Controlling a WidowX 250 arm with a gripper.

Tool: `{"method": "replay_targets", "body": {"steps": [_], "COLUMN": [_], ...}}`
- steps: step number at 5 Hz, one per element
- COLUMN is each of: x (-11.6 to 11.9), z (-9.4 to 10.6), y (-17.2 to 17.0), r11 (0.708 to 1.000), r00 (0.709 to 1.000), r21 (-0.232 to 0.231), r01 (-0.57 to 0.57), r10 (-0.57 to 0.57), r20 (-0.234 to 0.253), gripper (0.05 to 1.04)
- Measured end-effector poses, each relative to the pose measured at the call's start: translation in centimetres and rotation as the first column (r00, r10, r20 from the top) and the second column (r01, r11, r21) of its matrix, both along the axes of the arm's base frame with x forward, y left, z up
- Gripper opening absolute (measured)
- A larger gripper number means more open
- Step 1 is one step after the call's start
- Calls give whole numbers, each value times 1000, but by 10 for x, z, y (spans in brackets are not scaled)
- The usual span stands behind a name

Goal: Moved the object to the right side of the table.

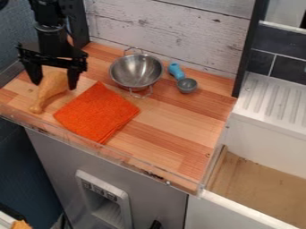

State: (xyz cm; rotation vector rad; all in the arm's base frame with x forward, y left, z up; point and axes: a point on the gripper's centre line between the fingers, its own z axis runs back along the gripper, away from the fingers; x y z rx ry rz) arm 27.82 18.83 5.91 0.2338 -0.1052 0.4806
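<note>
At the upper left of the camera view, the black gripper (55, 84) hangs low over the counter's left end, its two fingers spread wide. Between and just beyond the fingers lies a tan toy drumstick (50, 89), its thick end up by the gripper and its thin end toward the front edge. Whether the fingers touch it I cannot tell. The wooden table top (173, 129) runs from there to the right. The task names no particular object.
A folded orange cloth (97, 112) lies right of the drumstick. Behind it stands a metal colander (136, 71), with a blue-handled scoop (186, 85) to its right. A clear rim lines the front edge; a white sink (269, 129) adjoins on the right.
</note>
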Motion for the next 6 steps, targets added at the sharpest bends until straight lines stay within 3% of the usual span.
{"method": "replay_targets", "body": {"steps": [1,2,4,6], "x": [-3,-7,-12,-2], "z": [-5,-13,-32,-51], "y": [15,22,22,30], "r11": [1000,1000,996,993], "r00": [1000,1000,996,997], "r21": [17,5,-64,-114], "r01": [-10,12,55,33], "r10": [10,-12,-59,-41], "r20": [-7,-15,-61,-63], "gripper": [999,999,999,945]}}
